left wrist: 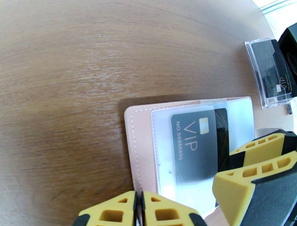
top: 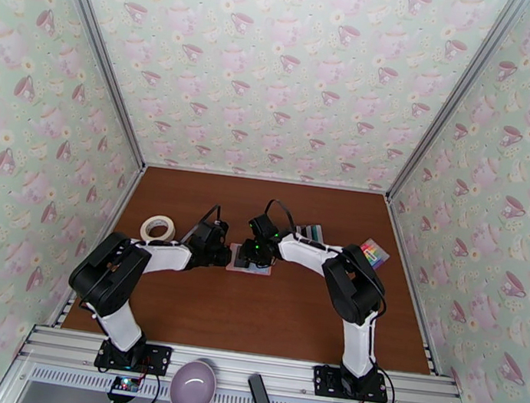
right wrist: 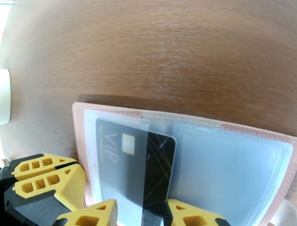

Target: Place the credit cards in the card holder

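Left gripper [left wrist: 139, 212] is pinching shut on the left edge of the card holder [left wrist: 143, 148], which is lying open on the table [left wrist: 74, 74]. Right gripper [right wrist: 140, 215] is hanging over the holder's middle with jaws apart, straddling a black credit card [right wrist: 126, 163] that is sitting partly inside a clear pocket. Whether its fingers are touching the card is unclear.
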